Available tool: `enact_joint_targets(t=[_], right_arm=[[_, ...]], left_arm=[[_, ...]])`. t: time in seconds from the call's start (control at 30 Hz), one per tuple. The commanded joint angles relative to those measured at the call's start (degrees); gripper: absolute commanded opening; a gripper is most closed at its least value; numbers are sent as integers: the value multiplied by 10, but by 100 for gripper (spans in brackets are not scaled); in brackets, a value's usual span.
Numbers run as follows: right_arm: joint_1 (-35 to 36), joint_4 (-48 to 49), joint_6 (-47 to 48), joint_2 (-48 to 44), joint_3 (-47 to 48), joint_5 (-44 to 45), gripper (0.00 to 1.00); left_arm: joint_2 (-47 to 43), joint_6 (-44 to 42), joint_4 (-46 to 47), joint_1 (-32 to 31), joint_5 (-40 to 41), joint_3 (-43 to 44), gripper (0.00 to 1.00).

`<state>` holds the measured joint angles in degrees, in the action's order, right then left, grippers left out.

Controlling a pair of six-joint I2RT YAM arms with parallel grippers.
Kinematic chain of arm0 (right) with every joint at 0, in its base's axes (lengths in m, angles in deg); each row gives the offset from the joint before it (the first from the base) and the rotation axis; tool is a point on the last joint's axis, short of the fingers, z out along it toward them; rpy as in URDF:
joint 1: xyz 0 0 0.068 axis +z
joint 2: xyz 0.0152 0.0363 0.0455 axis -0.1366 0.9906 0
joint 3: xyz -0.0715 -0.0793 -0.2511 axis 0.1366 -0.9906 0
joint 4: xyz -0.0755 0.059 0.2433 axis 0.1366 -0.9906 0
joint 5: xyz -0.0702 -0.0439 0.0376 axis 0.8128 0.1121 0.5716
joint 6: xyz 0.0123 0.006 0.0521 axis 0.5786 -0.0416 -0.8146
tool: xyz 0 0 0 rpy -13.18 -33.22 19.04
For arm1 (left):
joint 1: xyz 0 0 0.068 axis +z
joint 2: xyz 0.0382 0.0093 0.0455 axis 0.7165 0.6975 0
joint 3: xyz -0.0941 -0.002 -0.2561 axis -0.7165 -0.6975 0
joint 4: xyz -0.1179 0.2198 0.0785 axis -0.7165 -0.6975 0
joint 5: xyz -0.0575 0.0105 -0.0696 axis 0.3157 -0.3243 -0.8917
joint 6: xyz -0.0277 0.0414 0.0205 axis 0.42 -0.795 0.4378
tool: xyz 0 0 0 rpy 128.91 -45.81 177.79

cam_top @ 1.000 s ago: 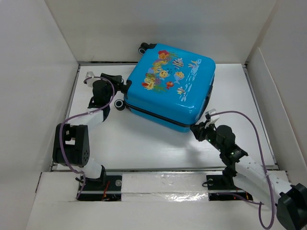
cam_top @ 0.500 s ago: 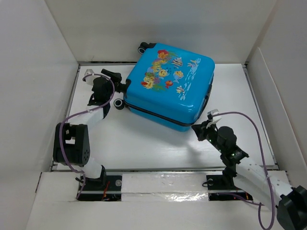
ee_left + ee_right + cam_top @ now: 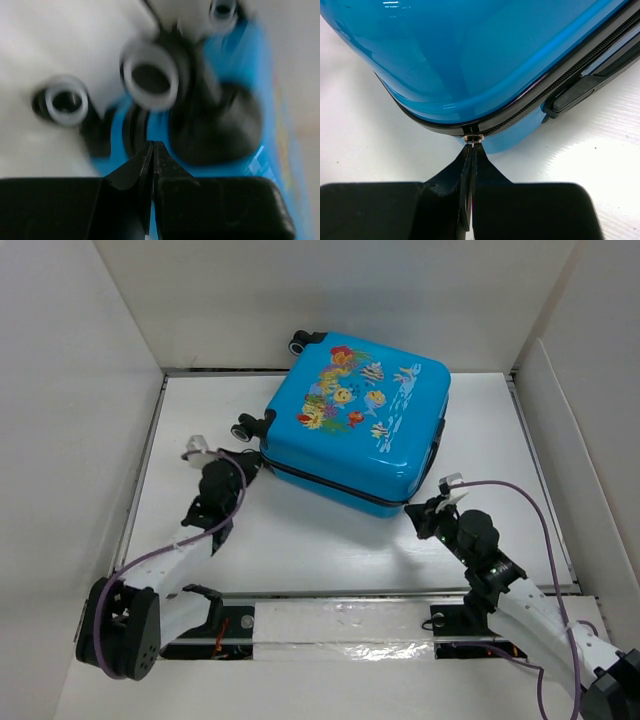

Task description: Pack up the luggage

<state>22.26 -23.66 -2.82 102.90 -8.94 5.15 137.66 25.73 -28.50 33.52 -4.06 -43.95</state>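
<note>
Left arm drops back from the wheels (image 3: 243,427), left gripper (image 3: 246,470) pinched shut, empty. Right gripper (image 3: 471,146) is closed at the zip pull (image 3: 472,138). The luggage (image 3: 350,430) lies lid-closed mid-table (image 3: 300,540); zipping looks nearly finished.

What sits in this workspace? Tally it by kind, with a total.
luggage: 1
grippers: 2, the left gripper and the right gripper
total: 3
</note>
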Motion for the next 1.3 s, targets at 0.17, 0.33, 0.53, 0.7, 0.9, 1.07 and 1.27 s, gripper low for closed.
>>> enact_joint_targets(t=[0.17,0.33,0.53,0.7,0.9,1.07,1.27], right_arm=[[65,0,-15,-4,22,29,0],[129,-7,-22,17,42,75,0],[203,-3,-34,69,67,119,0],[290,38,-47,136,107,168,0],[342,103,-70,268,158,233,0],[364,201,-75,378,223,262,0],[364,246,-87,395,203,276,0]], left_arm=[[79,-72,78,-217,62,-28,0],[186,-111,118,-298,64,56,0],[257,-107,160,-309,32,94,0],[285,-108,170,-314,7,112,0],[305,-115,174,-314,-10,135,0],[322,-114,175,-320,-15,149,0],[242,-116,100,-267,2,103,13]])
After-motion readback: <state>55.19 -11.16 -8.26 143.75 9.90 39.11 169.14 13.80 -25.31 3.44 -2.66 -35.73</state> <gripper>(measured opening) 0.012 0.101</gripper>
